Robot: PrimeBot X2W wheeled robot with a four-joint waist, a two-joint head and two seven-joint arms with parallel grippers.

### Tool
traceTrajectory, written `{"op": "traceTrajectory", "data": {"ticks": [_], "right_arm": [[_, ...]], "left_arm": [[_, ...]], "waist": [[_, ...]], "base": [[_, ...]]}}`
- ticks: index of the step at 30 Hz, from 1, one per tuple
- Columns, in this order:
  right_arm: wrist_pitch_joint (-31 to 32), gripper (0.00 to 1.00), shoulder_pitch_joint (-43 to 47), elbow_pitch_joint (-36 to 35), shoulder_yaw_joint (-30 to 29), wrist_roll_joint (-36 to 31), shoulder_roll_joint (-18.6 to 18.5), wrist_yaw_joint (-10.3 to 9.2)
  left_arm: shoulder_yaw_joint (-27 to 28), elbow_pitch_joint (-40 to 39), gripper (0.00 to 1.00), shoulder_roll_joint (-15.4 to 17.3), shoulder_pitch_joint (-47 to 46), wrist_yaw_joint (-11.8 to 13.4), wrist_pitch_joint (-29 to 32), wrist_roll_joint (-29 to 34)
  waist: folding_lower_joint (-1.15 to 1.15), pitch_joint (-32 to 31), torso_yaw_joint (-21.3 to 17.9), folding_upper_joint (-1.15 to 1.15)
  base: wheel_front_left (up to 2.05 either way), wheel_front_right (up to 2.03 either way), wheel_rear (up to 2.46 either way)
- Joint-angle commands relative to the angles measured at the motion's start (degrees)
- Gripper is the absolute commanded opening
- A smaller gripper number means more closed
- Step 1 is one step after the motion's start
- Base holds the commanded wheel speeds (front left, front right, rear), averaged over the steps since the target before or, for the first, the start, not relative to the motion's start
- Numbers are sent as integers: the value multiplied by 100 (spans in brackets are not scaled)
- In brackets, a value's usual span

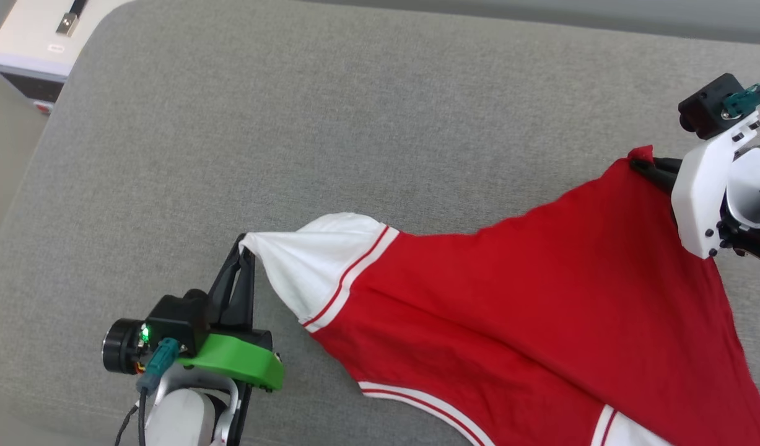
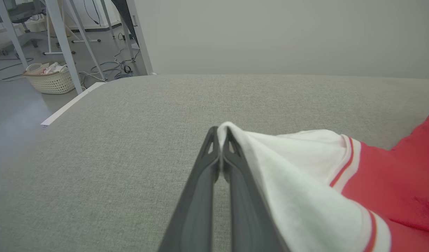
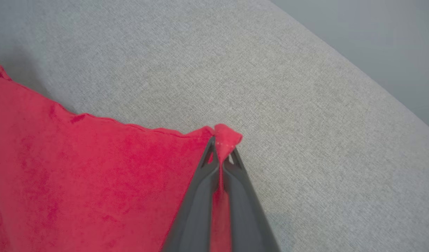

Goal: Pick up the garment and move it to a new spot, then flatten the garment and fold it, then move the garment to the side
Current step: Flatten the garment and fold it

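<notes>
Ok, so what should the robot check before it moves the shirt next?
1. Left gripper shut on the tip of the white sleeve: ok.
2. Right gripper shut on a red corner of the shirt: ok.
3. Shirt spans from one gripper to the other: ok.
4. Shirt flat: not ok, it is creased and pulled into folds toward both grips.
5. Bare grey cushion beyond the shirt to lay it on: ok.
6. Shirt's near end free: cannot tell, it runs off the bottom edge of the head view.
</notes>
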Motion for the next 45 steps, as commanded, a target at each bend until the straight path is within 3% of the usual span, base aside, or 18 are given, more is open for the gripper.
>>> {"op": "traceTrajectory", "data": {"ticks": [1,9,18,26,33,45], "right_arm": [[-149,0,-52,-47,-21,69,-16,-3],[-827,0,-78,-216,-313,190,-102,-3],[-1407,0,-393,-409,-1105,-45,-111,-3],[-1462,0,-1099,-403,-1881,-596,61,-3],[-1346,0,-2391,22,-2517,-1112,305,-3],[-1778,0,-4632,1254,-2557,-1806,865,-3]], "left_arm": [[46,-60,0,68,-171,-50,-33,10],[102,-499,0,400,-814,-158,255,13],[81,-727,0,705,-2530,-353,698,-168],[-190,-328,0,822,-4578,-443,998,-141],[-430,390,0,876,-6605,-485,1102,-127],[-758,2043,0,1030,-9364,-509,628,-171]], "waist": [[0,-455,-365,0],[0,-910,-730,0],[0,-775,-1010,0],[0,-73,-1180,0],[0,930,-1228,0],[0,1894,-1300,0]], "base": [[0,0,0],[0,0,0],[0,0,0],[0,0,0],[0,0,0],[0,0,0]]}}
